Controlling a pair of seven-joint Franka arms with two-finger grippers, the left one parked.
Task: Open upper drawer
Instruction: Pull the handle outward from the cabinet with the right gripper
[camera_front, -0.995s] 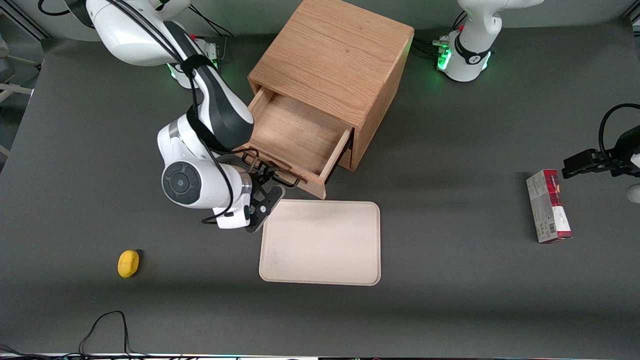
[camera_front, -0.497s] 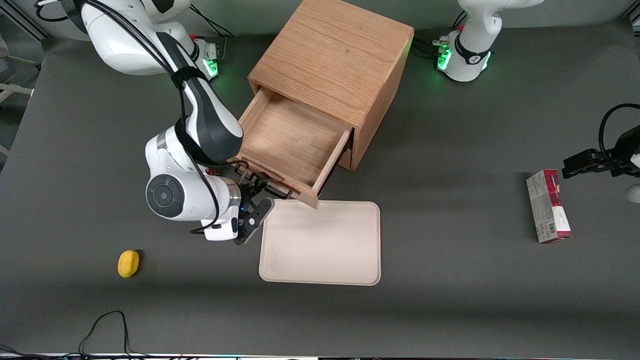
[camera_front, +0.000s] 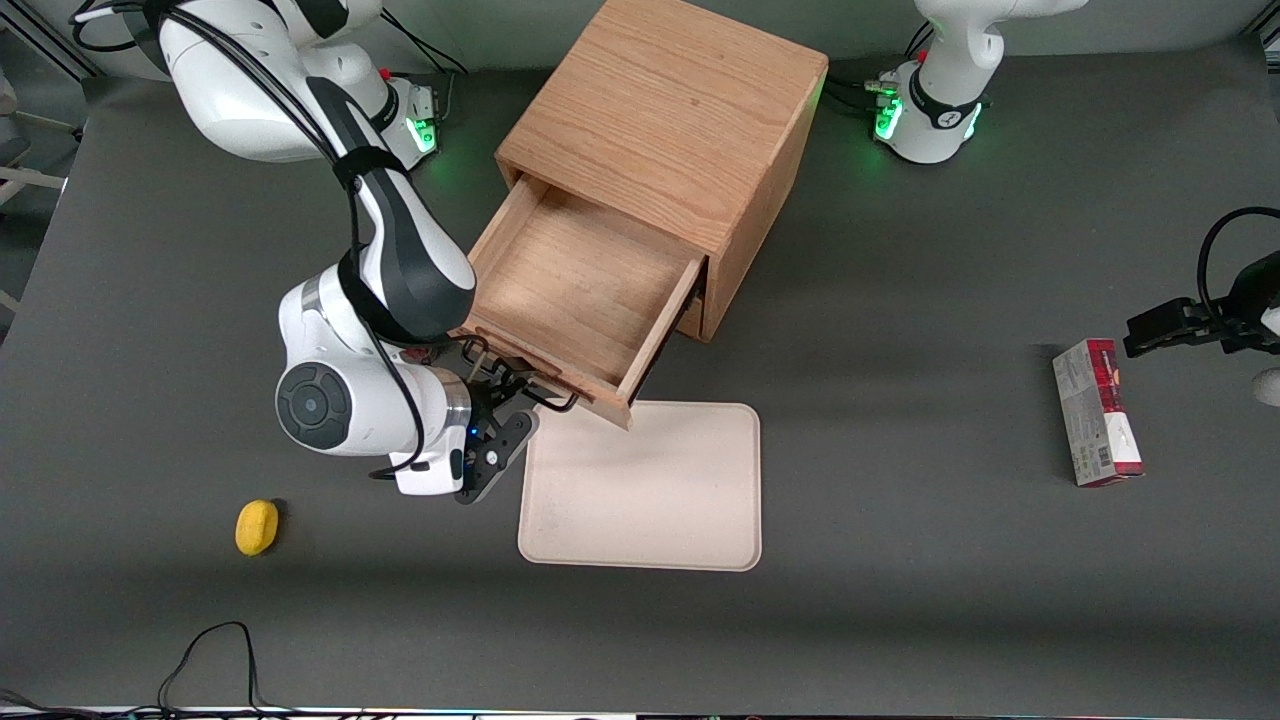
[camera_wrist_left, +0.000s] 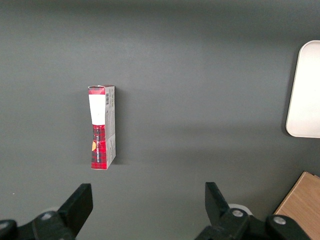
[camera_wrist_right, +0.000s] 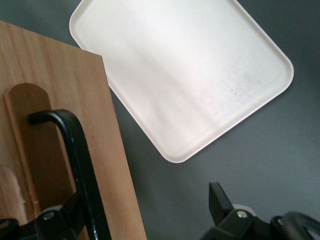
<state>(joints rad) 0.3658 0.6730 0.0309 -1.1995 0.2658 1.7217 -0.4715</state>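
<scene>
The upper drawer (camera_front: 580, 290) of the oak cabinet (camera_front: 670, 110) is pulled far out, and its bare wooden floor shows. Its black wire handle (camera_front: 515, 385) is on the front panel nearest the front camera. My right gripper (camera_front: 497, 400) is in front of the drawer, at the handle, with its fingers spread wide. In the right wrist view the handle (camera_wrist_right: 80, 155) crosses the drawer front (camera_wrist_right: 55, 90) close beside one finger (camera_wrist_right: 67, 217), inside the gap of the gripper (camera_wrist_right: 145, 212). The other finger (camera_wrist_right: 217, 197) stands well apart over the table. The lower drawer is hidden under the upper one.
A cream tray (camera_front: 650, 490) lies just in front of the drawer's corner and also shows in the right wrist view (camera_wrist_right: 185, 70). A yellow object (camera_front: 257, 527) lies toward the working arm's end. A red and white box (camera_front: 1096, 412) lies toward the parked arm's end.
The drawer has slid farther out of the cabinet toward the front camera. My gripper and wrist have moved the same way with the handle.
</scene>
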